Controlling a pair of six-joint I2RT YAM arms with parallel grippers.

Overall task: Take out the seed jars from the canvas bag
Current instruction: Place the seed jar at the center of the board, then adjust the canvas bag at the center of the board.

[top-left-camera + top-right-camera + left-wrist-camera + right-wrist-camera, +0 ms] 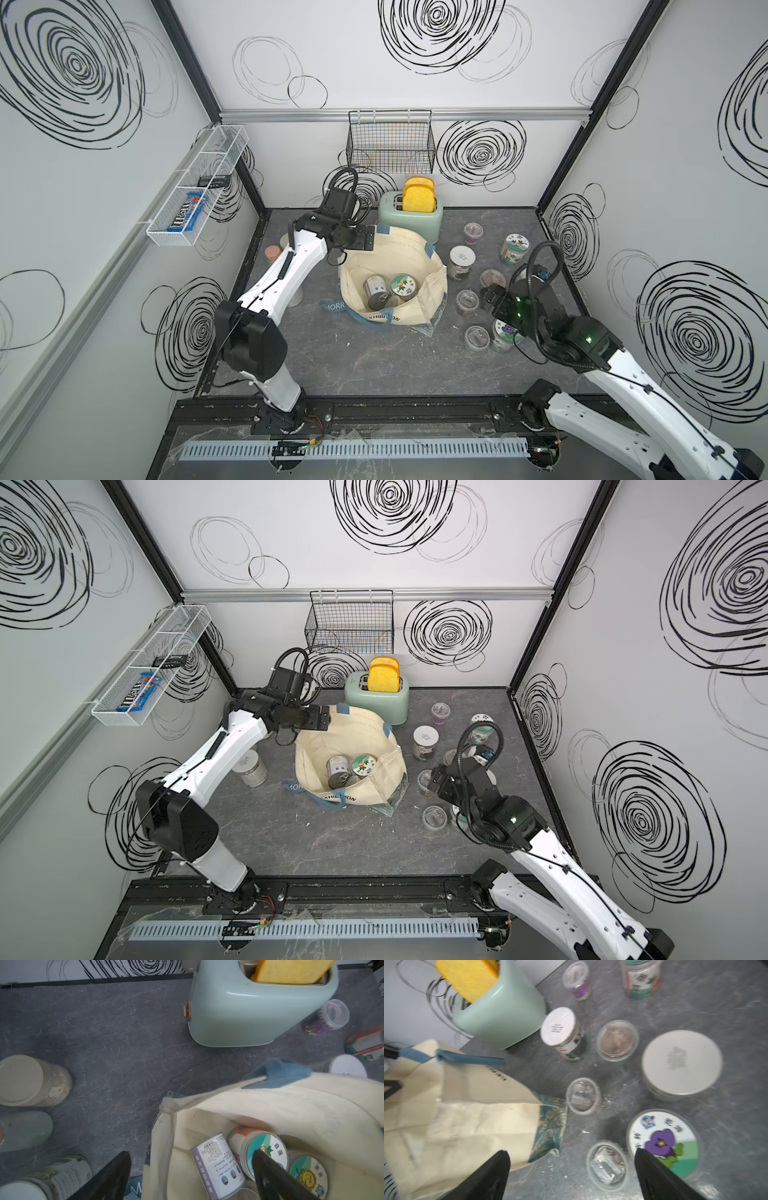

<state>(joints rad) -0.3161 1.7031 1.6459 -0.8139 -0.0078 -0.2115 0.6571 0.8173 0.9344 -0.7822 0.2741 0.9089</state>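
The cream canvas bag with blue strap handles [405,249] stood open-mouthed near the middle of the dark grey marbled desk [353,365], just in front of the mint-green toaster [409,222] holding two yellow sponge slices [419,198]. Four seed jars lay inside the bag: a purple-labelled jar on its side [218,1165], a tilted jar with an orange-flower print lid [268,1151] touching it, a jar with a sunflower print lid [309,1176] just beside that, and a small clear one.

The left gripper [191,1152] hung over the bag's far-left rim with its fingers spread wide and nothing between them. One finger was above the bag's inside, the other outside it above the desk.

The right gripper [571,1152] was also spread and empty, above the desk just right of the bag's green patterned base corner [550,1126].

More jars stood on the desk right of the bag:
- a purple-flower print-lidded jar [664,1142];
- a wide white-lidded jar [681,1061];
- a smaller white-lidded jar [560,1028];
- a clear tub of brown matter [616,1040];
- two clear-lidded tubs [583,1095] [607,1164];
- a small purple-labelled tub [578,980];
- a teal-labelled jar [641,978].

Left of the bag stood a green-labelled jar with a white lid [249,766], a wide tan-lidded jar [22,1080] and a pinkish-lidded jar [272,252].
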